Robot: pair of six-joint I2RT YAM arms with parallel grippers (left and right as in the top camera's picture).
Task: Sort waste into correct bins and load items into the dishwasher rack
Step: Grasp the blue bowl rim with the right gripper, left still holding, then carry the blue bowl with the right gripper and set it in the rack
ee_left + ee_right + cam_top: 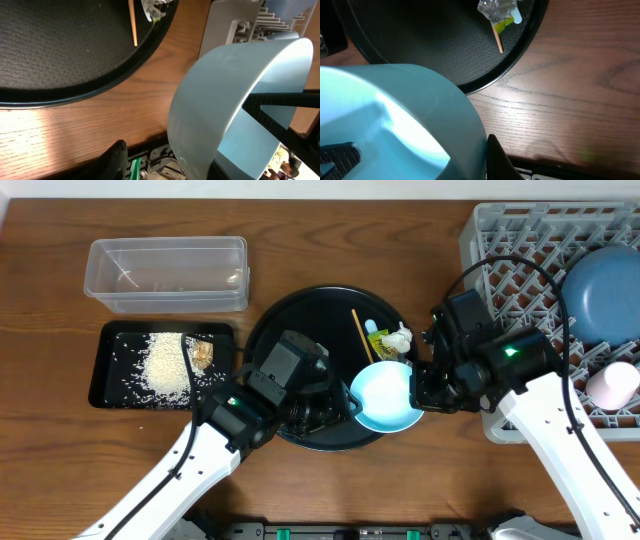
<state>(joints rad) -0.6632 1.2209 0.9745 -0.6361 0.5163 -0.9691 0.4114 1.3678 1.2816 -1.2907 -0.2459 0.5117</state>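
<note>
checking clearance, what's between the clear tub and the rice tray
Nothing: overhead shows only a bare strip of table between the clear tub and the rice tray.

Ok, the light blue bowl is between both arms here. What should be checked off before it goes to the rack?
1. Right end effector on the light blue bowl: ok; it straddles the rim, one finger against the outer wall.
2. Grip firmness: cannot tell.
3. Left end effector clear of the bowl: not ok; it straddles the wall too, with one finger apart from it.
4. Bowl empty: ok; the inside looks clean.
5. Free pegs in the dishwasher rack: ok; the left part is bare, and the dark blue plate and pink cup are on the right.
</note>
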